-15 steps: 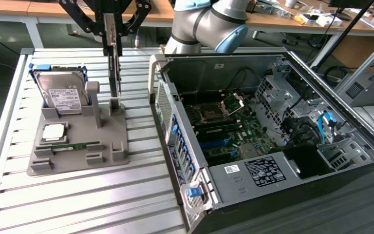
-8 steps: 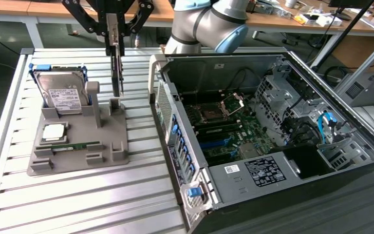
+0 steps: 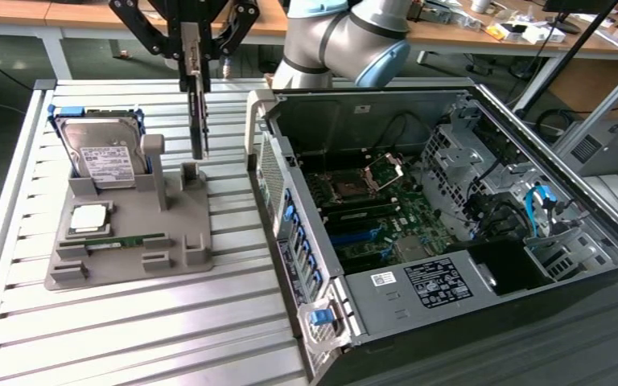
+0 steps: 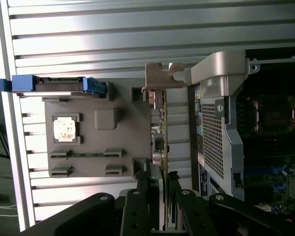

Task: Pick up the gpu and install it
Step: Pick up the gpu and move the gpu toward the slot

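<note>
The gpu [image 3: 199, 125] hangs edge-on as a thin dark card, clear above the grey holder [image 3: 138, 241] on the exterior view's left. My gripper [image 3: 194, 76] is shut on its upper edge, black linkage arms spread above it. In the wrist view the gpu [image 4: 160, 128] runs away from my gripper [image 4: 160, 189], its silver bracket [image 4: 163, 76] at the far end. The card sits between the holder [image 4: 118, 142] and the open computer case [image 4: 221, 123], just outside the case's side wall.
The holder carries a silver hard drive [image 3: 103, 153] in blue rails, a processor chip [image 3: 89, 217] and a slim green memory stick [image 3: 116, 240]. The open case [image 3: 427, 209] lies on the slatted aluminium table [image 3: 126, 338], its motherboard [image 3: 368, 217] exposed. Cables and drive cages crowd the case's far side.
</note>
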